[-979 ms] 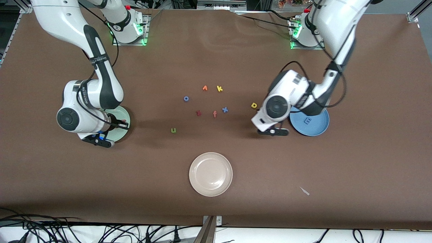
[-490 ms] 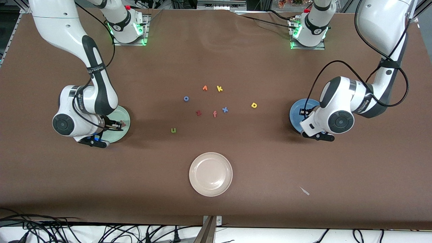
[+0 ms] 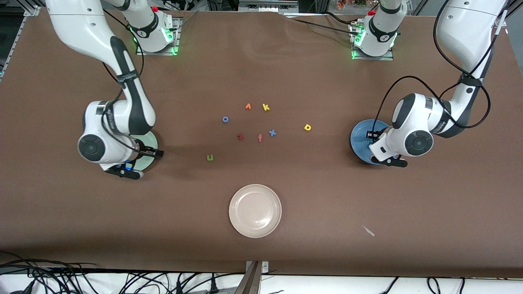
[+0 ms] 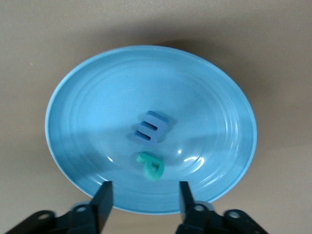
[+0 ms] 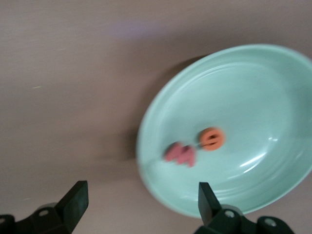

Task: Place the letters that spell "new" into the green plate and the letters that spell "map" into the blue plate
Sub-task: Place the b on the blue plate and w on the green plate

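The blue plate [image 3: 359, 139] [image 4: 97, 97] holds the blue "m" [image 4: 151, 127] and the teal "p" [image 4: 151, 165]. My left gripper [image 3: 371, 134] [image 4: 144, 197] hangs open just over that plate's rim, holding nothing. In the green plate [image 3: 152, 141] [image 5: 263, 87] lie the salmon "w" [image 5: 181, 154] and the orange "e" [image 5: 212, 138]. My right gripper [image 3: 157, 153] [image 5: 141, 202] stands wide open and empty over the green plate's edge. The green "n" [image 3: 210, 157] and the yellow "a" [image 3: 307, 127] lie loose on the brown table.
Mid-table lie an orange arrow-like letter [image 3: 248, 106], yellow "k" [image 3: 266, 107], blue "o" [image 3: 225, 119], red letter [image 3: 240, 136], salmon "f" [image 3: 260, 138] and blue "x" [image 3: 272, 132]. A cream plate [image 3: 255, 216] sits nearest the front camera; a white scrap [image 3: 369, 231] lies toward the left arm's end.
The left arm swung from beside the yellow "a" to over the blue plate and opened, leaving the "p" there. The right gripper opened over the green plate, leaving the "w".
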You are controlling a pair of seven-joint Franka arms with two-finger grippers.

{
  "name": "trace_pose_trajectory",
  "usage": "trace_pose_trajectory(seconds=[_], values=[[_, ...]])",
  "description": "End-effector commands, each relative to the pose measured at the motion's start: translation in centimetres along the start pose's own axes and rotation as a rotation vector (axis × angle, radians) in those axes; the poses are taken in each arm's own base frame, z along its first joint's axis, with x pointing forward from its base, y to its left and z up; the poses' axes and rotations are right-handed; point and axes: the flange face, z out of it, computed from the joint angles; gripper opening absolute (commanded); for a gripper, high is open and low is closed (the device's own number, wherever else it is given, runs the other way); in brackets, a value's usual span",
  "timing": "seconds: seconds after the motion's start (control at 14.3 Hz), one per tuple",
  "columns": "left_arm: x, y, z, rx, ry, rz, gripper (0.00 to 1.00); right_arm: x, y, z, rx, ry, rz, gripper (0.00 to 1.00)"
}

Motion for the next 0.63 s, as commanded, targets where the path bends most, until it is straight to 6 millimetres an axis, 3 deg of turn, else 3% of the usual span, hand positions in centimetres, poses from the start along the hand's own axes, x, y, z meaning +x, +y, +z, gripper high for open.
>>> trace_pose_trajectory(seconds=[0.0,0.07,0.28,0.42,0.56], values=[[-2.4,2.6,-6.1,0.048,0.024,0.066,1.00,-1.7,-3.9,-1.2,0.054,0.002,0.041,1.00],[-3.6,5.0,-8.6,0.065,0.032,0.099,1.00,-2.0,-4.8,-1.3,0.074,0.002,0.040,1.00],[-7.8,9.4,-15.0,0.109,0.053,0.115,1.00,-3.1,-7.5,-1.4,0.091,0.039,0.003,1.00],[-10.3,10.8,-19.1,0.029,0.072,0.066,1.00,-4.1,-9.8,-1.1,0.096,0.078,-0.046,1.00],[-11.8,10.8,-23.9,-0.006,0.106,0.059,1.00,-4.8,-11.4,-1.1,0.106,0.106,-0.082,1.00]])
